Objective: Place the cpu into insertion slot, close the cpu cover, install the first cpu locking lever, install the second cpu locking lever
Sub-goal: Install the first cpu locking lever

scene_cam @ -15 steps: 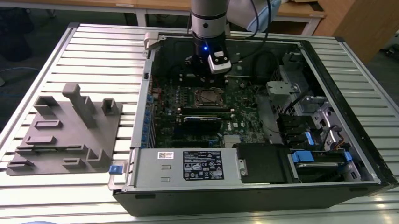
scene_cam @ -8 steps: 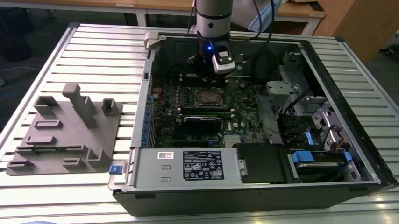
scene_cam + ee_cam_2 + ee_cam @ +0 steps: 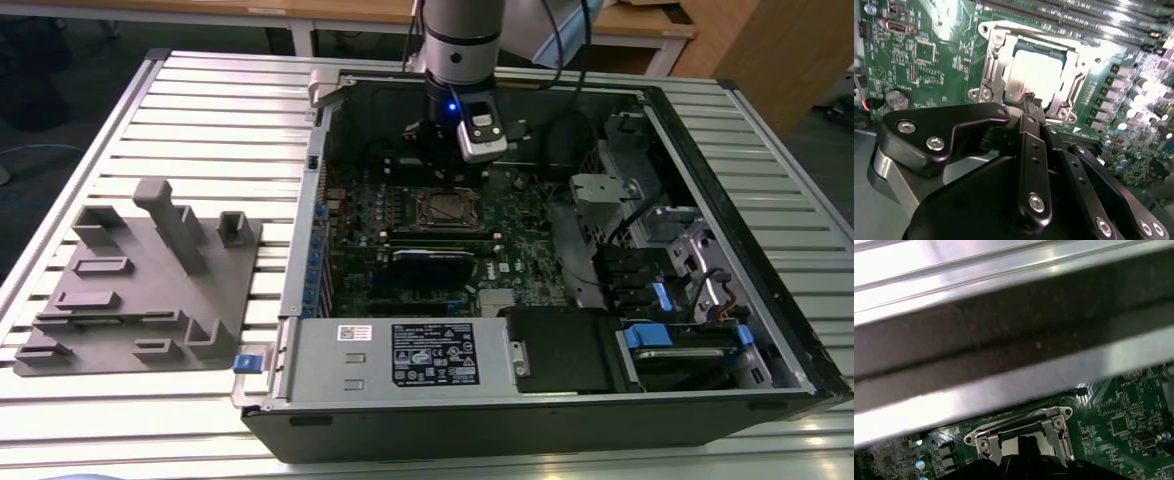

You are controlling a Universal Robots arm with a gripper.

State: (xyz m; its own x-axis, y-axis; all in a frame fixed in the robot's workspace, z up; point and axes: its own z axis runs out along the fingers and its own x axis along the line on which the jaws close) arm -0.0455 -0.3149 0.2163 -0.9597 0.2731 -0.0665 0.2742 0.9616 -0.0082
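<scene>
The cpu (image 3: 1035,75) shows its pale metal top and lies flat in the insertion slot (image 3: 445,210) on the green board. The silvery cpu cover (image 3: 1076,75) rests down around it, framing the chip through its window. My gripper (image 3: 1029,100) hangs just over the socket's far edge with its black fingers shut together and nothing visible between them. In the first wrist view the gripper (image 3: 1026,442) overlaps the socket frame (image 3: 1060,437). In the exterior view the gripper (image 3: 434,165) sits inside the open case, just behind the socket.
The open computer case's wall (image 3: 1004,355) stands close behind the gripper. Long memory slots (image 3: 430,237), a power supply (image 3: 400,355) and drive bays with blue tabs (image 3: 661,335) surround the board. A grey fixture block (image 3: 140,280) lies on the table at the exterior view's left.
</scene>
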